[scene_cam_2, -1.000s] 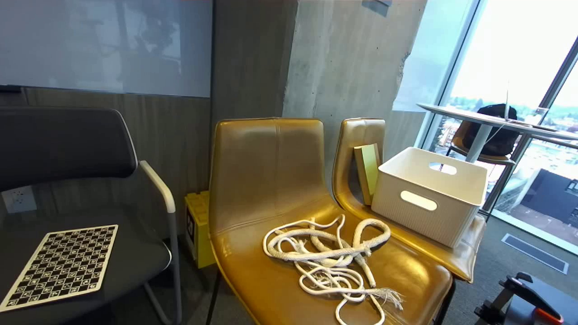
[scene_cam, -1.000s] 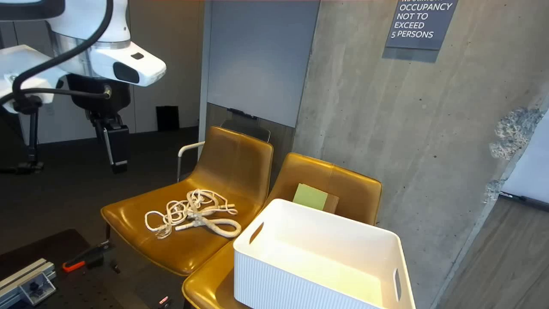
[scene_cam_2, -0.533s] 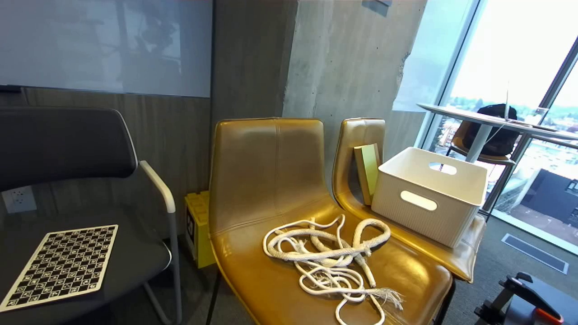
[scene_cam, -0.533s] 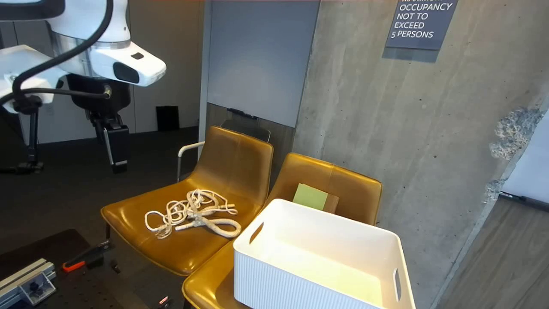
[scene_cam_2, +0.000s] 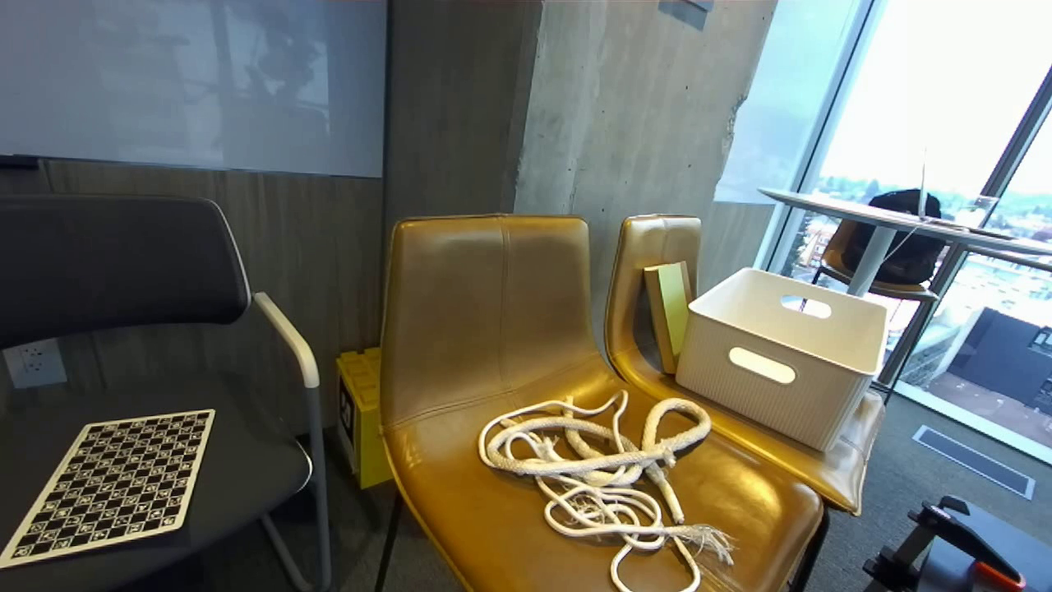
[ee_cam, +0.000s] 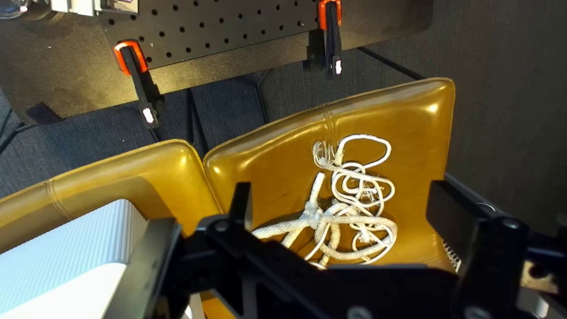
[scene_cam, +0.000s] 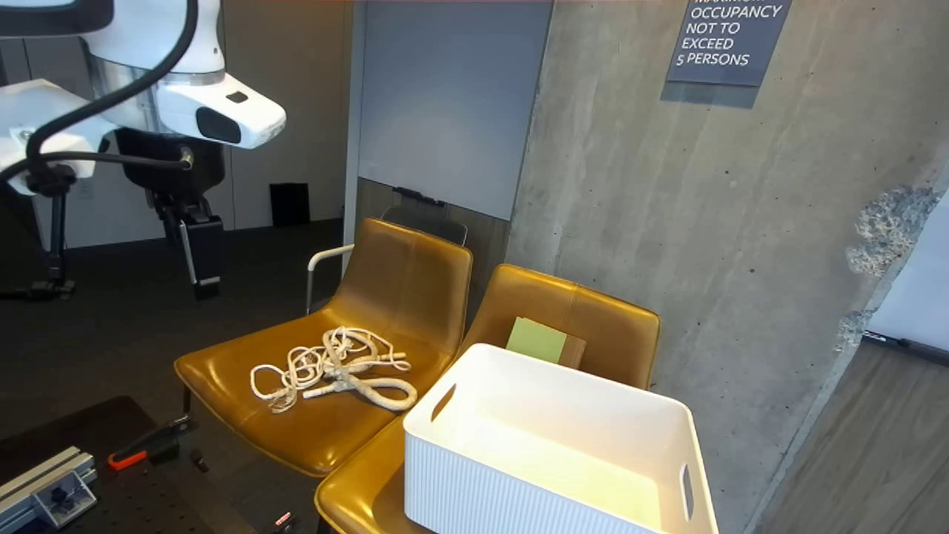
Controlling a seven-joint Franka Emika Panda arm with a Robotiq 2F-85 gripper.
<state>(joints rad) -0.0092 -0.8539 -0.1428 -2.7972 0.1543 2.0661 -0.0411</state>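
One tangle of white rope [scene_cam_2: 575, 467] lies on the chair [ee_cam: 279, 173] well below the pincer [ee_cam: 339, 190], whose spread fingers [ee_cam: 452, 212] hold nothing. It looks light, limp and prone to snag; the thick strand [ee_cam: 363, 220], framed between those fingers, seems the surest place to pinch.

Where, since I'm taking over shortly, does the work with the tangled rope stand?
Done: no finished step shows; the rope lies loosely tangled on the chair. In hand: nothing; the end effector hangs open, higher than the rope. Left: apparently all of the rope handling, as the end effector neither grips nor touches it.
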